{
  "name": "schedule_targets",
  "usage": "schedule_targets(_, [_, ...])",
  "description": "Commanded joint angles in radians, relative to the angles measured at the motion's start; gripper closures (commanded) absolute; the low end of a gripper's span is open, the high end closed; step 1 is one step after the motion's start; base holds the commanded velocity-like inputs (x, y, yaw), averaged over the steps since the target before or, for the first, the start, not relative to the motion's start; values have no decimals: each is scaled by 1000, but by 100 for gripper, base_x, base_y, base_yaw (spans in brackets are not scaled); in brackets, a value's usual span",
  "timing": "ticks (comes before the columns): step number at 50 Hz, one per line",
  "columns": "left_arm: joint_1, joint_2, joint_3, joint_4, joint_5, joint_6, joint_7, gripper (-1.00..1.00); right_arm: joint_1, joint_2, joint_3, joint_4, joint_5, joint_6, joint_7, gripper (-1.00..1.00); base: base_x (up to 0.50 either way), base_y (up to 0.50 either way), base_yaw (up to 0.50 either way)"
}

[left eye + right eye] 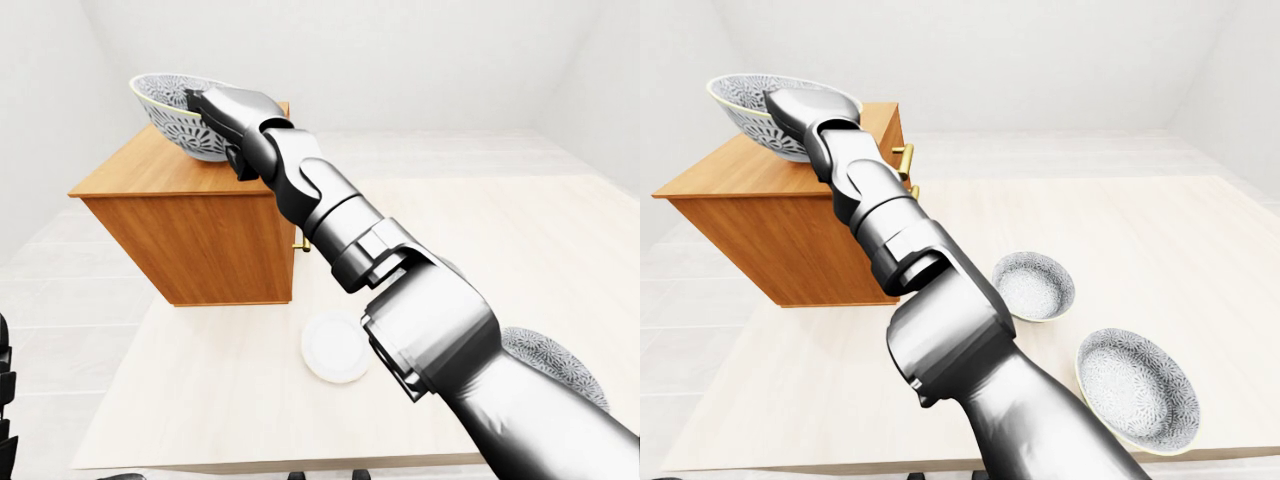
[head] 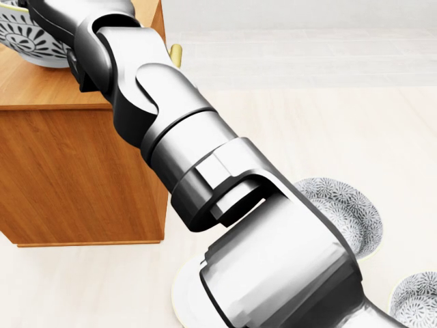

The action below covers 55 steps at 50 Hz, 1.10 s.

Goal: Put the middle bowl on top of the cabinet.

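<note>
White walls surround one pale bench (image 1: 1160, 230). One wooden cabinet (image 1: 790, 250) stands at upper left. Three patterned bowls: two rest on the bench at lower right, smaller bowl (image 1: 1035, 285) and larger bowl (image 1: 1137, 388); the middle bowl (image 1: 172, 108) sits over the cabinet top, right hand (image 1: 215, 105) against it, grip not discernible. One white disc (image 1: 335, 348) lies beside the cabinet.

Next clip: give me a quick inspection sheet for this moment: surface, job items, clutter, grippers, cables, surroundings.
Surface: pale wooden table, bearing the cabinet.
Job's things: patterned bowl over the top of the wooden cabinet, tilted; whether it rests there cannot be told.
Clutter: two more patterned bowls and a white plate on the table.
Grippers: right hand at the bowl's rim, grip hidden; left hand partly seen at the left edge.
Cables: nothing seen.
Surroundings: plain white walls, pale floor.
</note>
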Motion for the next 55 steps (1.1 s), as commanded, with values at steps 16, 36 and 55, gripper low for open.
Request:
schedule_targets(16, [-4, 0, 6, 18, 4, 0, 0, -100, 15, -4, 3, 3, -4, 0, -13, 100, 0, 0, 0])
schedule_targets(36, [-3, -4, -1, 27, 9, 0, 0, -100, -19, -25, -10, -3, -9, 0, 4, 18, 0, 0, 0])
schedule_targets(55, [-2, -8, -10, 34, 26, 0, 0, -100, -35, -31, -15, -10, -2, 0, 9, 4, 0, 0, 0])
